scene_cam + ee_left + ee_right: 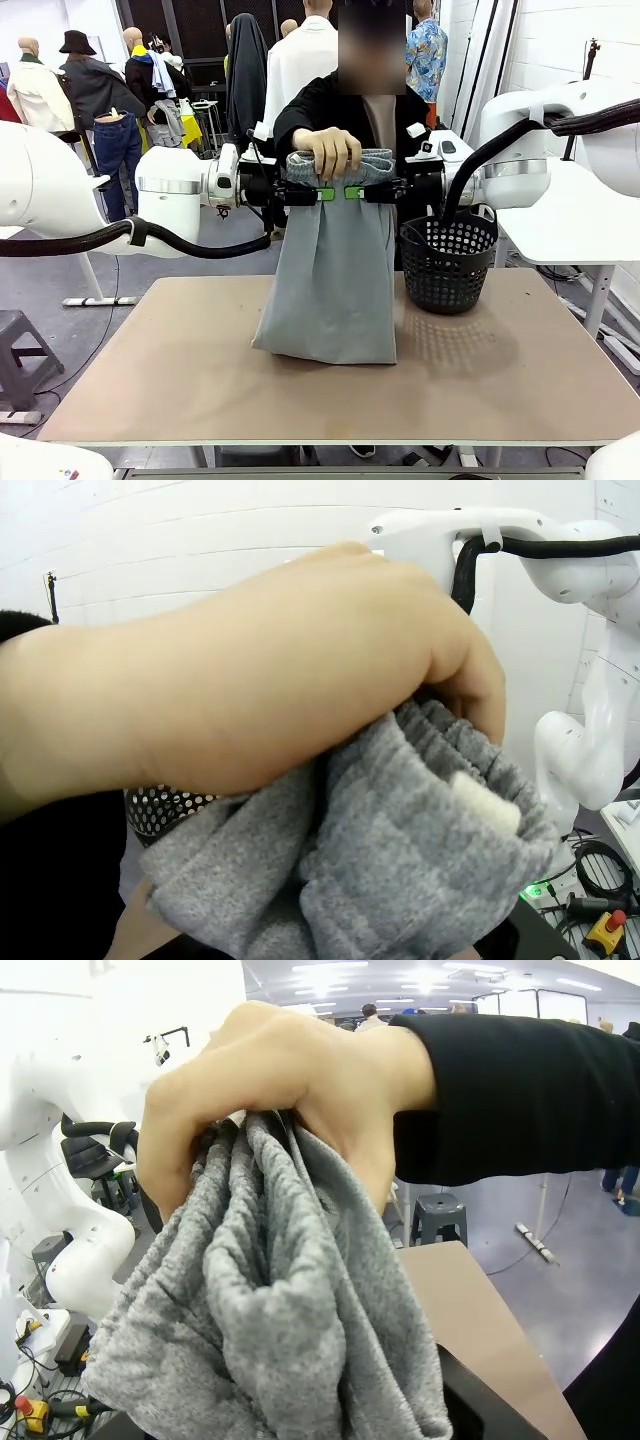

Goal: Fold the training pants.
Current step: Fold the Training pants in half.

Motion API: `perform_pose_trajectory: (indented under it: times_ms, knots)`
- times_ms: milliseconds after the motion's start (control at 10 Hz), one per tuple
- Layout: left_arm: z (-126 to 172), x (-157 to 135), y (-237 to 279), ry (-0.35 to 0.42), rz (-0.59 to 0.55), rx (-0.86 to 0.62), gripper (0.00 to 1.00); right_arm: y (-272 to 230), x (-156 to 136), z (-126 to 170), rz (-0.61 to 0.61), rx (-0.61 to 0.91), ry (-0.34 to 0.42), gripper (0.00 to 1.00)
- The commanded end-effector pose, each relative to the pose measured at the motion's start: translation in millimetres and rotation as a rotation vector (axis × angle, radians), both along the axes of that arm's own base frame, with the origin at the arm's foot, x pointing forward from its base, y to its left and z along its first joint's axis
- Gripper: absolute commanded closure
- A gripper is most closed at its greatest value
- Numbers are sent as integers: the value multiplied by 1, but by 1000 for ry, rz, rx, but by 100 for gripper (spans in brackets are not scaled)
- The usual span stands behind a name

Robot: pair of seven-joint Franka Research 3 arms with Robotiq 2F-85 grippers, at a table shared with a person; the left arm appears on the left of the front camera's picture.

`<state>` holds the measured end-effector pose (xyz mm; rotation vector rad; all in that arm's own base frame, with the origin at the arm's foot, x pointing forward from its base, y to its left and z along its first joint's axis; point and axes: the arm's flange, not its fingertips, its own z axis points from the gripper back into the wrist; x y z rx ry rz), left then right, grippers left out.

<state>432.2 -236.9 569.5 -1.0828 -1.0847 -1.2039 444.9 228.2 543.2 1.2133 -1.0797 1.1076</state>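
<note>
The brown rectangular table [150, 380] is the landmark. Above its middle hang the light grey soft-fabric training pants [330, 280], upright, their lower end hanging flat and straight, with a black perforated plastic basket [448, 262] just beside them toward the robot's right.

Higher, at the gathered waistband, the left gripper [318, 193] and right gripper [355, 192] meet from opposite sides, green pads nearly touching; each appears closed on the cloth, though the wrist views hide the fingers behind fabric. The person's hand [325, 150], beyond the table's far edge, grasps the same waistband from above.

The risk I see: three holds crowd one short stretch of elastic, so an uneven pull or the hand letting go early could slip the fabric out and drop the pants in a heap, perhaps knocking the basket.

No readable writing or labels.
</note>
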Motion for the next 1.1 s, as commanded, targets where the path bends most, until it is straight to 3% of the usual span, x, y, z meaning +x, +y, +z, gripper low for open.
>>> perform_pose_trajectory:
  times_ms: [0, 1000]
  knots:
    - [1, -5, 0, -16, -9, -35, 100, 1, 0, 3, -2, 10, 1, 100]
    - [1, -5, 0, -16, -9, -35, 100, 1, 0, 3, -2, 10, 1, 100]
